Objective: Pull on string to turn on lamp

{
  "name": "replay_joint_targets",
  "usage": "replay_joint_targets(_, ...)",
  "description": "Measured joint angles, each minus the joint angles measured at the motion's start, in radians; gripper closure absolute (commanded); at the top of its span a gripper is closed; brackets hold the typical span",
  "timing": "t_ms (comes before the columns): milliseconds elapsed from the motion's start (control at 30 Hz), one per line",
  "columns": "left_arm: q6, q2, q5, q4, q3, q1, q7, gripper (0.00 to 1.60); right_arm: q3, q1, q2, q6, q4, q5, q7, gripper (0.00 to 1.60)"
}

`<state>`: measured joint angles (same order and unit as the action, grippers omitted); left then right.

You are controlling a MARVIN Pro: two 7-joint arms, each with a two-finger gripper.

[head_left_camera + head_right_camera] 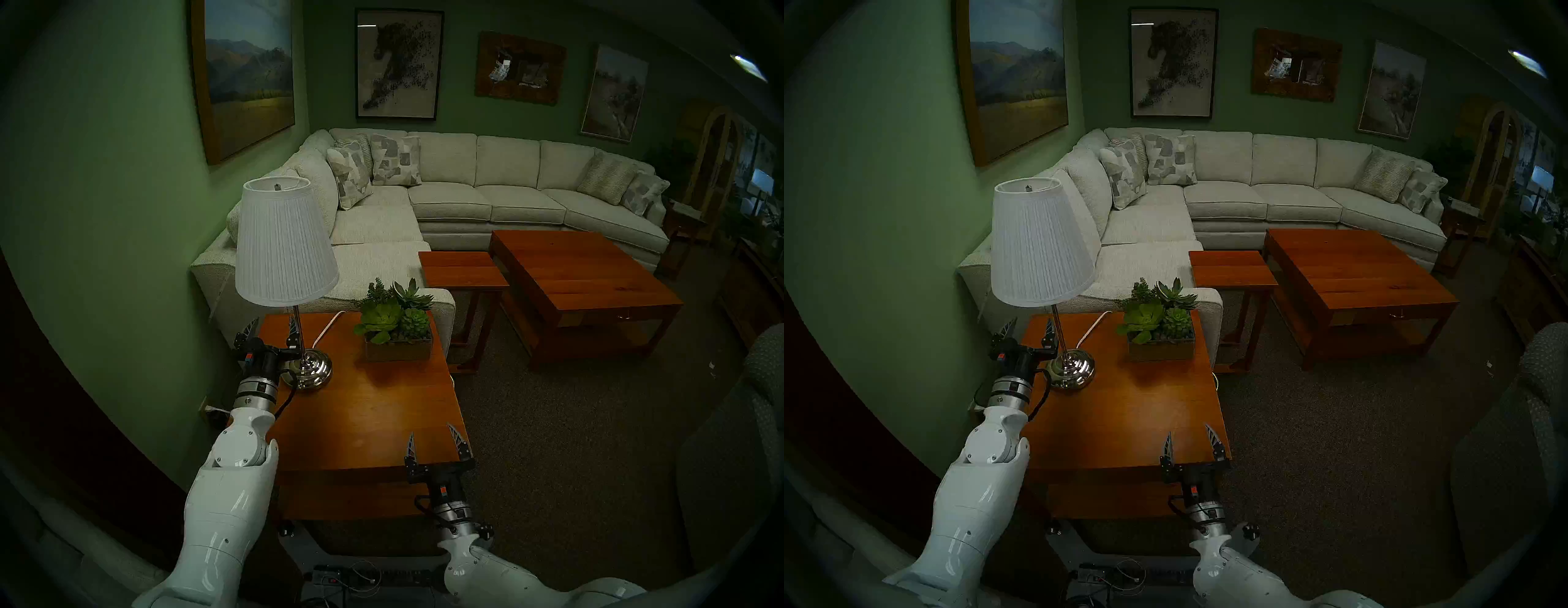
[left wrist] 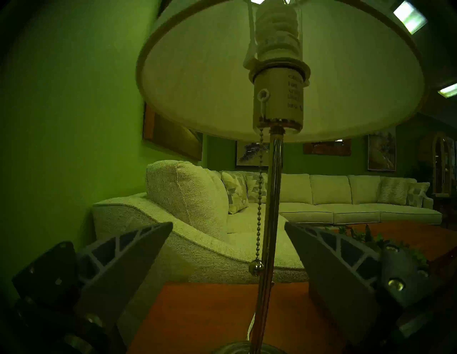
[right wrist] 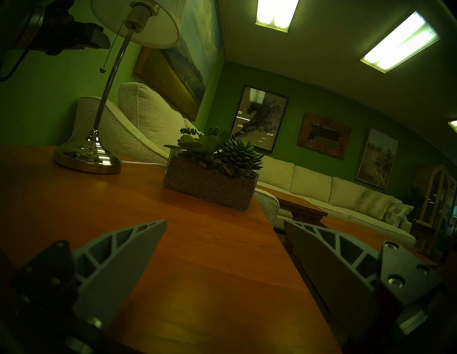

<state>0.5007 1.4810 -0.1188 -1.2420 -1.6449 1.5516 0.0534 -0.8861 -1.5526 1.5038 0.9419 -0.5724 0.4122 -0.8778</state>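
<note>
Right gripper (image 1: 437, 443): fingers spread, empty, over the near right corner of the wooden side table (image 1: 365, 407), whose near half lies bare. Left gripper (image 2: 228, 226): fingers spread, bracketing the pole of the lamp (image 1: 285, 242) below the shade, touching nothing. String (image 2: 259, 197): hangs from the socket just beside the pole, end bead between the fingers; barely discernible in head views. Lamp base stands at the table's far left; bulb cut off by the wrist frame. Succulent planter (image 1: 398, 337): far right. Sectional sofa (image 1: 488, 191): beyond.
</note>
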Motion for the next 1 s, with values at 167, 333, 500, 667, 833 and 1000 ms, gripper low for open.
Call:
replay_joint_targets(167,-0.005,-0.001,0.008,0.028,0.001,-0.029,-0.016,0.0,-0.001,0.0,0.0,0.0,0.0,0.001,0.0,0.0)
replay_joint_targets(333,-0.009,-0.004,0.016,0.054,0.002,-0.059,-0.029,0.0,-0.002,0.0,0.001,0.0,0.001,0.003,0.0,0.0)
replay_joint_targets(500,-0.012,-0.006,0.02,0.069,0.003,-0.081,-0.035,0.0,-0.003,0.0,0.001,0.0,0.001,0.004,0.0,0.0)
replay_joint_targets(667,-0.012,-0.01,0.025,0.084,0.009,-0.101,-0.036,0.0,-0.004,0.0,0.001,0.0,0.001,0.005,0.0,0.0)
replay_joint_targets(833,-0.012,-0.013,0.032,0.096,0.013,-0.116,-0.039,0.0,-0.005,0.0,0.001,0.0,0.001,0.006,0.0,0.0)
replay_joint_targets(1000,-0.01,-0.018,0.039,0.109,0.016,-0.127,-0.041,0.08,-0.006,0.0,0.002,0.0,0.001,0.007,0.0,0.0)
